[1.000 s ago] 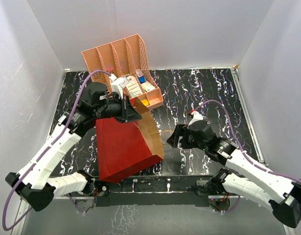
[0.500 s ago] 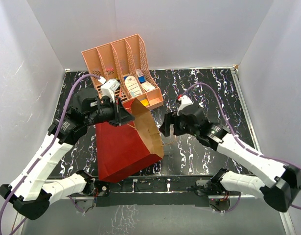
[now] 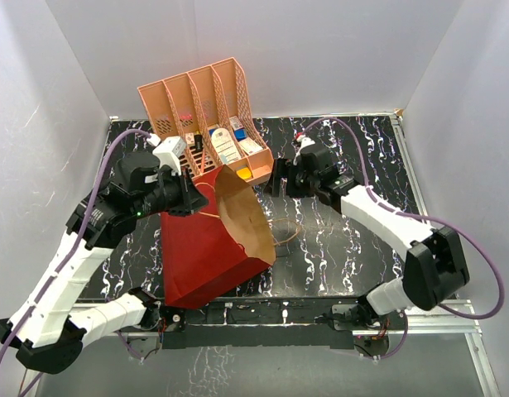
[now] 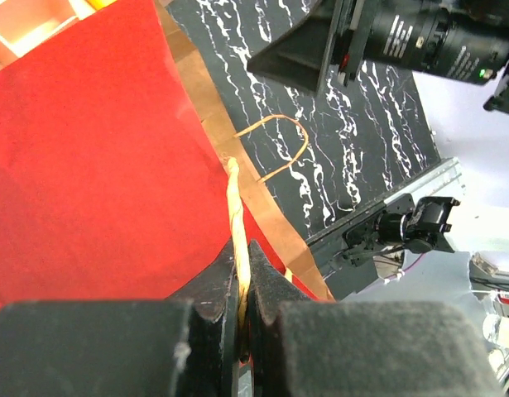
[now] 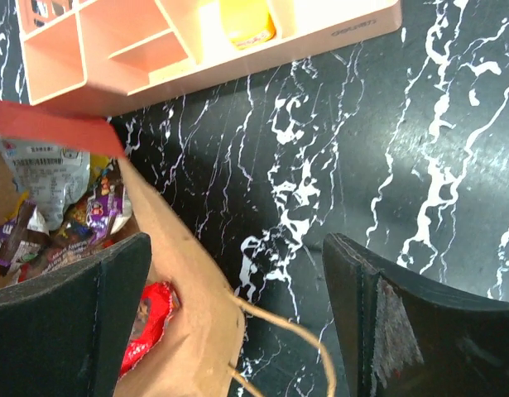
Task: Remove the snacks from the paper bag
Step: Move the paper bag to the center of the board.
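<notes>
In the overhead view the paper bag [image 3: 204, 248] sits left of centre in the lower half of the frame. It is tipped over on the black marbled surface [image 3: 345, 149], and its brown-lined mouth faces the right side of the picture. The left pincer [image 3: 192, 198] is at the bag's upper edge. Its wrist view shows it [image 4: 242, 256] clenched on a tan cord handle [image 4: 234, 198] that rises from the red paper [image 4: 97, 165].

A second cord loop [image 3: 287, 231] lies slack on the surface just right of the mouth. The right pincer [image 3: 275, 178] is just above and right of the mouth, beside the front corner of the pink organizer [image 3: 200, 95]. It is released, jaws spread wide and grasping nothing. In its own camera it [image 5: 233, 248] straddles the bag's brown wall [image 5: 171, 248].

The snacks [image 5: 64, 207] lie inside the bag, at the left of that frame. A silvery wrapper [image 5: 47, 165] is uppermost, with a purple pack [image 5: 105, 203] beside it and a shiny red packet [image 5: 146, 331] lower down by the left finger. A yellow item [image 5: 246, 21] rests in an organizer slot at the top.
</notes>
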You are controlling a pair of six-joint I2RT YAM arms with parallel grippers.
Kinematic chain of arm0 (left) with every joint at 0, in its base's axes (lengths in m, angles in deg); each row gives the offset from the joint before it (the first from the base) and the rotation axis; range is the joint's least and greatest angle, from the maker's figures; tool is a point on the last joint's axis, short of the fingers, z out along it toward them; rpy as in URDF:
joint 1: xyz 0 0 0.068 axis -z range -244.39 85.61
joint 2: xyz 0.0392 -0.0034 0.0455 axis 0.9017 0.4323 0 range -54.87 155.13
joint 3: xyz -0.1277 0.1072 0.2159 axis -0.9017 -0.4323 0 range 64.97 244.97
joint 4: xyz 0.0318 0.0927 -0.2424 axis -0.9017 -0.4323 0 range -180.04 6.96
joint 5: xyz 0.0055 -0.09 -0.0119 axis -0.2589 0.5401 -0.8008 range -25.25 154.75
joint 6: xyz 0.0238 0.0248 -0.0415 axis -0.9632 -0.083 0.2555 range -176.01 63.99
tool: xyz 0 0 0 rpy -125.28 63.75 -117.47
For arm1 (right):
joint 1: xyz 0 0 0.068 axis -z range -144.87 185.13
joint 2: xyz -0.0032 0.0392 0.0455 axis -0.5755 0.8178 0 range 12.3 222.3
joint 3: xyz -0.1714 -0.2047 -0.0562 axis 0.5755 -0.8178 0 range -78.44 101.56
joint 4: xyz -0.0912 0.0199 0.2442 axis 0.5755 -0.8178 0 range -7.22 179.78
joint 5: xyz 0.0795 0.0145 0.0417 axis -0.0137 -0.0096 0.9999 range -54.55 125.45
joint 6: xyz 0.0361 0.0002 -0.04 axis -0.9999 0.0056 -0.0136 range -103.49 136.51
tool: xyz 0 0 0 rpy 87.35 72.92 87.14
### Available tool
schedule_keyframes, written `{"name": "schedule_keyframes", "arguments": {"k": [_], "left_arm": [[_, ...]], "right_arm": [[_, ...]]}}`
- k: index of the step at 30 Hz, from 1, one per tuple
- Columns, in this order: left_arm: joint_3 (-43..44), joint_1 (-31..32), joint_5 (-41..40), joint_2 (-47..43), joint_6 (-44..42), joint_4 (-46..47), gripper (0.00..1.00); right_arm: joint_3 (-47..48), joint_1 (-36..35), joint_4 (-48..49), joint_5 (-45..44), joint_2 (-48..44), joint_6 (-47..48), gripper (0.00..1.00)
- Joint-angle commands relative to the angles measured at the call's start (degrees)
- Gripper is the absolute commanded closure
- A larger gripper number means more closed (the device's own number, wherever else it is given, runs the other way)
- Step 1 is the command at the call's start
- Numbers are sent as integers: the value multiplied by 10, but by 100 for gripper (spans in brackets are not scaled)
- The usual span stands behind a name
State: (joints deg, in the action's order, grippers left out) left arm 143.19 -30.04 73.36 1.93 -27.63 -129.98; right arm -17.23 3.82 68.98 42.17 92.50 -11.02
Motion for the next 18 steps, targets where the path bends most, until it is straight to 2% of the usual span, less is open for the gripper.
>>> {"name": "schedule_keyframes", "arguments": {"k": [1, 4, 10, 14, 18], "left_arm": [[49, -1, -43, 0, 3, -49, 100], [83, 0, -77, 10, -2, -91, 100], [114, -1, -91, 14, -11, -110, 100], [119, -1, -92, 19, -14, -115, 100], [120, -1, -85, 20, -13, -113, 100]], "right_arm": [[39, 45, 76, 116, 32, 1, 13], [42, 43, 85, 215, 53, 34, 16], [-36, 37, 231, 346, 33, 55, 15], [0, 18, 224, 348, 79, 124, 15], [66, 15, 194, 342, 142, 156, 21]]}}
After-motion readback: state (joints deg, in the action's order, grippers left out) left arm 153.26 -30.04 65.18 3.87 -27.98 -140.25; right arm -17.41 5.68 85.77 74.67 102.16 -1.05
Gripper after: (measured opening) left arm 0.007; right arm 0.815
